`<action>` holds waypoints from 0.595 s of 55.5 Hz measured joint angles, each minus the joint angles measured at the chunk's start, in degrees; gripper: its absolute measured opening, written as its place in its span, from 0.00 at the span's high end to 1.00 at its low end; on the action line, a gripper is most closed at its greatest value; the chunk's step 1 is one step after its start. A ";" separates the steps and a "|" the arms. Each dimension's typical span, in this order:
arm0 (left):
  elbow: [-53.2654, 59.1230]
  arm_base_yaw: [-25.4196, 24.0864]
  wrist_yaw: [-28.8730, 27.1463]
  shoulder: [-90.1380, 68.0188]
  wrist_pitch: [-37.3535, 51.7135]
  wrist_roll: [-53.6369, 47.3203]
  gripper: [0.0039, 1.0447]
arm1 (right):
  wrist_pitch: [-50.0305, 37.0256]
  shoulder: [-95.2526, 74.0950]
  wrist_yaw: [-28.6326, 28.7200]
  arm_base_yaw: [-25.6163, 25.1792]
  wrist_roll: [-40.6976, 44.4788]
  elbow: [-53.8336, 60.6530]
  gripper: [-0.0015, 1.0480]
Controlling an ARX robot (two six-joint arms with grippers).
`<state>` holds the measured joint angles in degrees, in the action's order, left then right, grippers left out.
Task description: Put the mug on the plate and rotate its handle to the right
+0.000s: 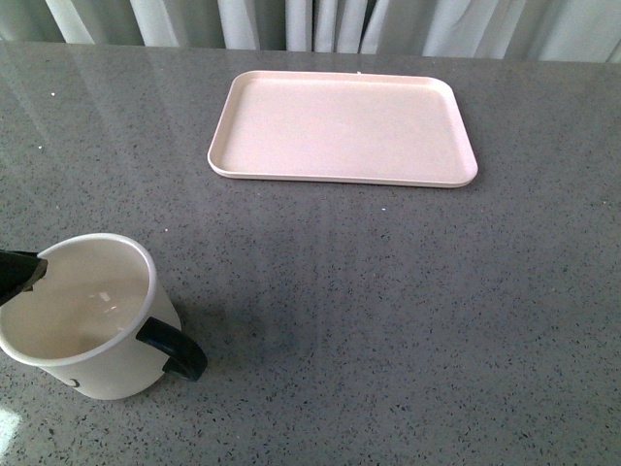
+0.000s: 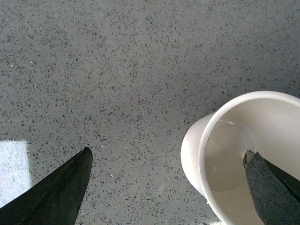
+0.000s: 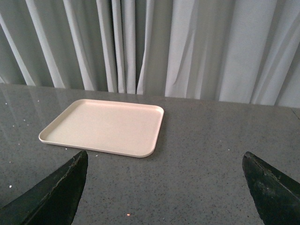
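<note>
One mug [image 1: 82, 316] stands upright on the grey speckled table [image 1: 408, 291], at the near left in the front view; its one black handle [image 1: 175, 348] points toward the right and the near edge. One pale pink plate [image 1: 342, 126] lies flat toward the far side of the table, well apart from the mug, with nothing on it; a pale curtain [image 3: 187, 47] hangs behind the table.

Two grippers show, each with two dark fingers. The left gripper [image 2: 167, 151] has its jaws spread wide; one finger [image 2: 272, 187] reaches inside the mug's mouth, the other [image 2: 56, 197] hangs outside over bare table, apart from the mug's wall, so the wall sits between them unpinched. The right gripper [image 3: 165, 153] also has its jaws spread, holding nothing; it hangs above the table and looks toward the plate.
</note>
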<state>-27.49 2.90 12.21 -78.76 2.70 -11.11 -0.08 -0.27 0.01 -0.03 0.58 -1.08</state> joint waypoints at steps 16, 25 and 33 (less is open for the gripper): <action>-0.37 0.00 0.00 -3.67 0.76 -0.70 0.09 | 0.00 0.00 0.00 0.00 0.00 0.00 0.09; -0.70 0.39 -0.07 -5.29 0.98 -1.33 0.09 | 0.00 0.00 0.00 0.00 0.00 0.00 0.09; -0.72 1.36 -0.11 -6.23 1.29 -1.86 0.17 | 0.00 0.00 0.00 0.00 0.00 0.00 0.09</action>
<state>-28.21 4.25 12.10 -84.99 3.99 -12.97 -0.08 -0.27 0.01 -0.03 0.58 -1.08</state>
